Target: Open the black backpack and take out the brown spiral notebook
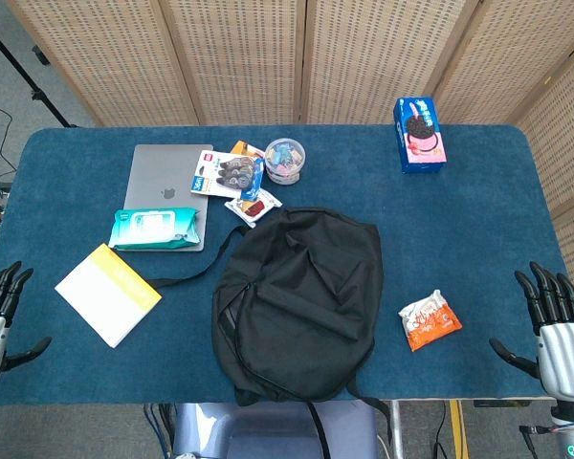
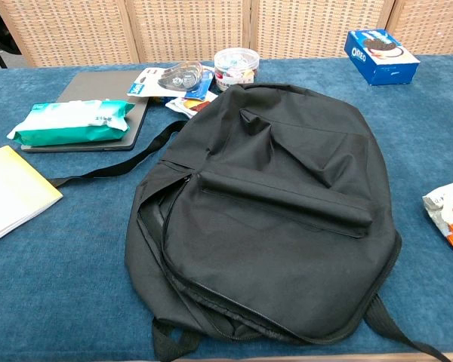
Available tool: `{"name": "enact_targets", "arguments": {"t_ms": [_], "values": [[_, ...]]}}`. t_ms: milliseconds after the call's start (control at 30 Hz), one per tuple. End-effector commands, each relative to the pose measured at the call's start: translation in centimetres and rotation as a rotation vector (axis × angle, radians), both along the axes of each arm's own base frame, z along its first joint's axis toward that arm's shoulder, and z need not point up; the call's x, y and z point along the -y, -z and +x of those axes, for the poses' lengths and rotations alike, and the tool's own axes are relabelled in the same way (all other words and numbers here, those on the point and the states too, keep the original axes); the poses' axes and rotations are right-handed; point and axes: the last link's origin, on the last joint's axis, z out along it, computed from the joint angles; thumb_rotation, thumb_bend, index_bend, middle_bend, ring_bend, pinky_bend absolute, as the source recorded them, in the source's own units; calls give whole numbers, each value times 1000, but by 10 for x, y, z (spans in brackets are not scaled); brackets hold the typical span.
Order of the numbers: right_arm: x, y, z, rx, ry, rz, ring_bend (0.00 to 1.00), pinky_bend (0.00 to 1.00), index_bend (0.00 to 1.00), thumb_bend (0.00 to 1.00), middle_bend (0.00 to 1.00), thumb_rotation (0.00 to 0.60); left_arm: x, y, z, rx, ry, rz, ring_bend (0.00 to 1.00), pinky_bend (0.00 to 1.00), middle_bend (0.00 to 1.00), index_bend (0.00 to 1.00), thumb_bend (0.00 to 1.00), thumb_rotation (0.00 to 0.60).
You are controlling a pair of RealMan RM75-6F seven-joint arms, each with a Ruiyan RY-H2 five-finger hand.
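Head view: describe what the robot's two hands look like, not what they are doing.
Both hands show only at the frame's bottom corners. The left hand has slim black fingers on a silvery-grey palm shell. The right hand is built alike: black segmented fingers, a pale grey metallic back with small screws, and a wrist section below with a small lit spot. No sleeves or markings are readable.

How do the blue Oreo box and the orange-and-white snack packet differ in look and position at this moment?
The Oreo box is a rigid blue carton; the snack packet is a soft, crinkled orange-and-white pouch. The Oreo box sits at the table's far edge, beyond the black backpack; the snack packet lies near the front edge, to the backpack's right and closer to the right hand. The box is the bulkier of the two. Both rest on the blue table, untouched.
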Motion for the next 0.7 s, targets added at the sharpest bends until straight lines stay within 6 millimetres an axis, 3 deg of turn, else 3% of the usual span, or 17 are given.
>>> {"name": "enact_targets", "arguments": {"t_ms": [33, 367, 533, 700], "values": [[0, 2, 0, -14, 1, 5, 0, 0, 0, 0, 0, 600, -1, -1, -1, 0, -5, 1, 0, 38, 0, 39, 155, 600], [-3, 15, 7, 0, -38, 101, 0, 0, 5, 0, 0, 600, -2, -3, -2, 3, -11, 9, 0, 38, 0, 39, 159, 600], [0, 36, 22, 99, -112, 294, 0, 0, 82, 0, 25, 600, -5, -4, -2, 9, -10, 19, 0, 38, 0, 39, 160, 600], [13, 62, 47, 68, -254, 468, 51, 47, 184, 0, 121, 600, -5, -5, -3, 7, -21, 24, 0, 38, 0, 39, 160, 600]]}}
